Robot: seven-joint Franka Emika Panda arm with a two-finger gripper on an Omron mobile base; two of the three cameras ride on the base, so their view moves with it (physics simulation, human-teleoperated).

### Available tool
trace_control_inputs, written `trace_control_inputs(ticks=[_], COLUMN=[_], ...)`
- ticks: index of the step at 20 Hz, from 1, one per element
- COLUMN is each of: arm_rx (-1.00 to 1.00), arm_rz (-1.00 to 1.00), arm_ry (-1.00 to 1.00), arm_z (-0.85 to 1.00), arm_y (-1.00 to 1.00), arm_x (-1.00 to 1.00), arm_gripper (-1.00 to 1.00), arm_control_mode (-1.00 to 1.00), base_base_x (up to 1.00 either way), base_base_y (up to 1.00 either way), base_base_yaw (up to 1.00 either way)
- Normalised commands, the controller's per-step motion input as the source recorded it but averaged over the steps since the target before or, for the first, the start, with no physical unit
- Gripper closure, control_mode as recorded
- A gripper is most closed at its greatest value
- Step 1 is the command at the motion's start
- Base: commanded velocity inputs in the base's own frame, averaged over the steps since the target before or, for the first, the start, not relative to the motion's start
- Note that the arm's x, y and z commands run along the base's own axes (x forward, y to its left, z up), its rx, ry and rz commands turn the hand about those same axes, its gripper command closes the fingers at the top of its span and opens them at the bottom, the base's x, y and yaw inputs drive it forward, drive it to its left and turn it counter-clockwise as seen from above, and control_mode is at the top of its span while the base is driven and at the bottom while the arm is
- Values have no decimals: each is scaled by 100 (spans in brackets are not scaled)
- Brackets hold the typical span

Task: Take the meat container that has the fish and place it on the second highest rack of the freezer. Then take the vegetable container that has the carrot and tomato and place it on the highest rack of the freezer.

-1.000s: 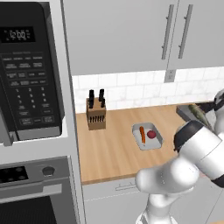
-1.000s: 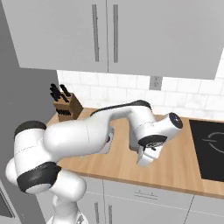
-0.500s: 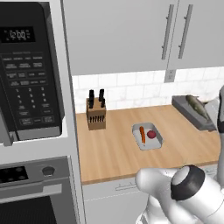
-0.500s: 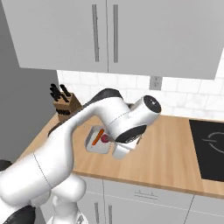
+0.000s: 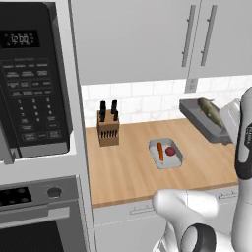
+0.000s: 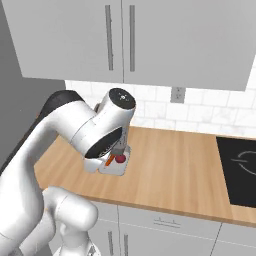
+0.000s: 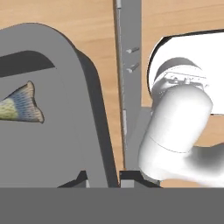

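My gripper [image 7: 105,178] is shut on the rim of the dark-grey meat container [image 7: 65,131], with the wall standing between the two fingertips. The fish [image 7: 19,108] lies inside, its tail showing. In the left base view the meat container [image 5: 202,120] hangs tilted above the counter's right end, with the fish [image 5: 209,110] on it. The silver-grey vegetable container [image 5: 166,154] rests on the counter with the carrot [image 5: 160,151] and tomato [image 5: 170,151] in it. In the right base view the arm partly hides the vegetable container [image 6: 116,167], carrot [image 6: 108,161] and tomato [image 6: 120,159]. The freezer is out of view.
A knife block [image 5: 107,129] stands at the counter's back left. A microwave [image 5: 32,83] and oven [image 5: 34,216] fill the left side. A black cooktop [image 6: 239,170] lies at the counter's right. Upper cabinets [image 6: 125,40] hang overhead.
The arm has swung leftward across the counter. The meat container with the fish has come further left and more into sight. The vegetable container has not moved.
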Motion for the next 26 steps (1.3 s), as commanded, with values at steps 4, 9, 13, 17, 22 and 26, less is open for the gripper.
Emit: trace_control_inputs(ticks=[4,9,13,17,22,26], arm_rx=[0,0,0,0,0,0], arm_rz=[0,0,2,3,0,0], arm_ry=[0,-2,1,0,-2,0], arm_z=[43,9,-15,-11,0,0], arm_y=[65,46,11,0,0,0], arm_x=[-47,-15,1,6,-6,0], arm_gripper=[100,100,100,100,100,100], arm_control_mode=[-100,-100,-100,-100,100,100], base_base_x=[0,0,0,0,-74,-79], base_base_y=[0,0,0,0,6,61], base_base_yaw=[0,0,0,0,2,13])
